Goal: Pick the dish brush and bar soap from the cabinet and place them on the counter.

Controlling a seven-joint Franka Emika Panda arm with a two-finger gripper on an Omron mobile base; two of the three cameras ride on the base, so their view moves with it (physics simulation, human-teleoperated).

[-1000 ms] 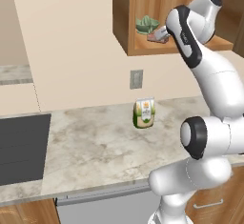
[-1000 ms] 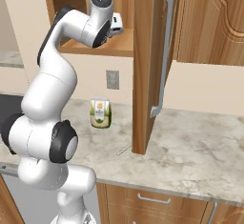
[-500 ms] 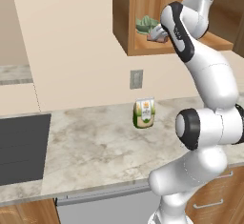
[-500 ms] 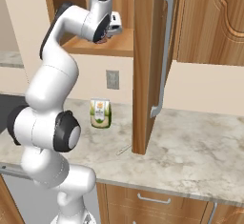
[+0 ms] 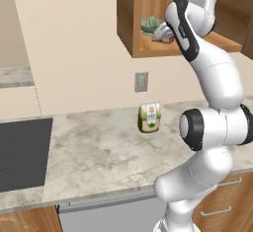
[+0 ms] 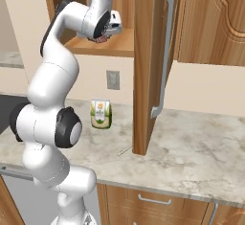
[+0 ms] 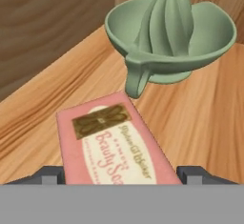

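Pink bar soap [image 7: 116, 144] is lying between my pincer [image 7: 121, 174] tips on the cabinet [image 7: 205, 118] shelf; its near end is cut off, so I cannot tell whether I am gripping.

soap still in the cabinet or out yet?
In. The soap lies flat on the cabinet shelf, before the green juicer, between the gripper's fingertips.

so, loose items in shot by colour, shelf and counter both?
Pink: 1, bar soap on the cabinet shelf
Green: 1, citrus juicer behind it
Green-and-orange: 1, packet on the counter
Cream: 1, dish brush on the counter
Total: 4
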